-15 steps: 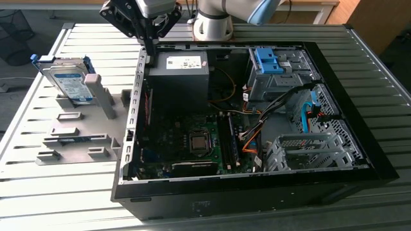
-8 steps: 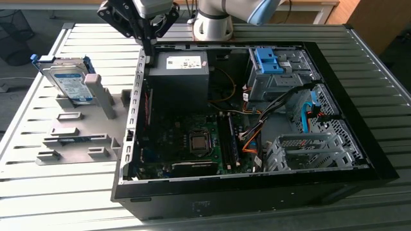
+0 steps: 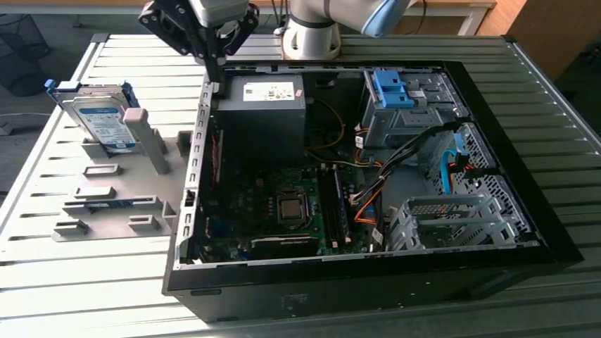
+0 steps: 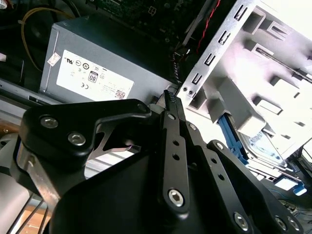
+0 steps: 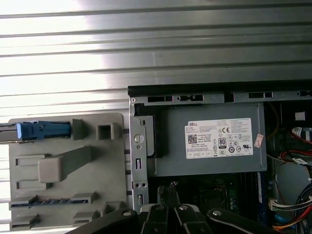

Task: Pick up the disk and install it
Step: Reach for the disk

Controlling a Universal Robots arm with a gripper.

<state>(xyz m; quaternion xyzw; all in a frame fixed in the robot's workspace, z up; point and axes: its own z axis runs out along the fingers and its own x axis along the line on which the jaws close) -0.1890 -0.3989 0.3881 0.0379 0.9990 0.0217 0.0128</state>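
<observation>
The disk (image 3: 101,120), a silver drive with a white-and-blue label in a blue frame, stands on edge at the far end of a grey fixture plate (image 3: 112,204), on the exterior view's left. It appears edge-on as a blue strip in the first wrist view (image 5: 44,130), and partly behind a grey post in the second wrist view (image 4: 265,146). My gripper (image 3: 215,74) hangs above the far end of the case's left wall by the power supply, apart from the disk. Its fingers (image 4: 169,97) are shut together on nothing, and the tips (image 5: 167,187) point down at the case edge.
The open black computer case (image 3: 526,211) lies flat with the grey power supply (image 3: 267,105), motherboard and cables inside. A blue clip (image 3: 393,88) sits on the upper drive bay and a grey metal cage (image 3: 441,218) lies lower right. The arm's base (image 3: 314,35) stands behind the case.
</observation>
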